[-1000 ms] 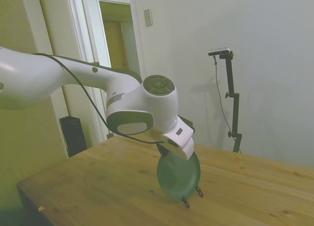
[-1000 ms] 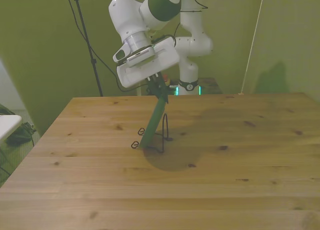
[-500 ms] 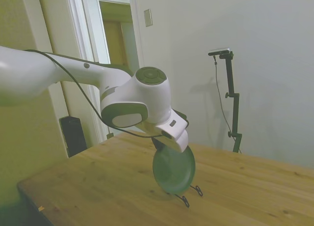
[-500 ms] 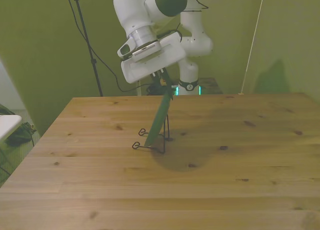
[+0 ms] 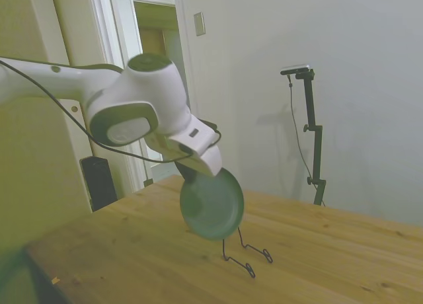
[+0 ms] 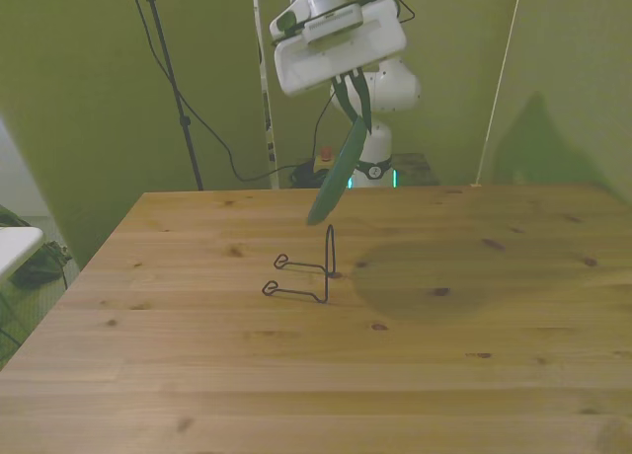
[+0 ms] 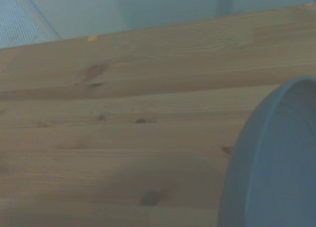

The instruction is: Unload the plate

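Side view shows jaws clamped on top rim of the plate (image 5: 211, 205), hanging tilted above the wire stand (image 5: 246, 254), off the tabletop (image 5: 344, 251). Probably stiff, light, smooth; rim pinch could swing.

plate (image 5: 211, 205) | round, dull green, matte | on edge, tilted | airborne, above the table

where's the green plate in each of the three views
Side view: the plate hangs in the air left of centre, held at its upper edge by the gripper, above the wire stand.
Front view: the plate shows edge-on, tilted, upper middle, above the same stand.
Wrist view: the plate fills one corner, over the table.
Shared landmark: the wire stand, though the wrist view lacks it.
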`<state>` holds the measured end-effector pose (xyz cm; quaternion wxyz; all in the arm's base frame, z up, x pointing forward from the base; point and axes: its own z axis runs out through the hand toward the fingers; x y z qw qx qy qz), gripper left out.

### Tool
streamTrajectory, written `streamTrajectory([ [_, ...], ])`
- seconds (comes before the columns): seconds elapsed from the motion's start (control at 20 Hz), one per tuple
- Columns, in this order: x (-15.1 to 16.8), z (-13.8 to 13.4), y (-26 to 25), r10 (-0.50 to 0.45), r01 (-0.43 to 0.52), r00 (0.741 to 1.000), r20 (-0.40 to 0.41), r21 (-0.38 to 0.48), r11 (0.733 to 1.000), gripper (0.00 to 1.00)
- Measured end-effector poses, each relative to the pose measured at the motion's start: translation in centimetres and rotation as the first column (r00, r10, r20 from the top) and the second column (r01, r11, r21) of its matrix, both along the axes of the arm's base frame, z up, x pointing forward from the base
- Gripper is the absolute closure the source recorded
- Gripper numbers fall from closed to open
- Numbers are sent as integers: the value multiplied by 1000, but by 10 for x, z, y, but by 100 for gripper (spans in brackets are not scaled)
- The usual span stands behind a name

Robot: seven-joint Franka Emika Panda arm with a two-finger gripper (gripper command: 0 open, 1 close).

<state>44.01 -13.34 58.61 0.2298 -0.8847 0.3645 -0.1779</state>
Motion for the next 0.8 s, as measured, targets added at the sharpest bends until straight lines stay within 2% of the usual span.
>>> streamTrajectory([
  [0.15, -10, 27, 34, 22, -22, 1000, 12, -36, 999, 100],
  [0.3, 3, 27, 80, 66, -67, 998, -14, -54, 996, 100],
  [0.55, 73, -33, 131, 115, -125, 986, -119, -81, 989, 100],
  [0.8, 148, -97, 156, 130, -155, 969, -210, -108, 982, 100],
])
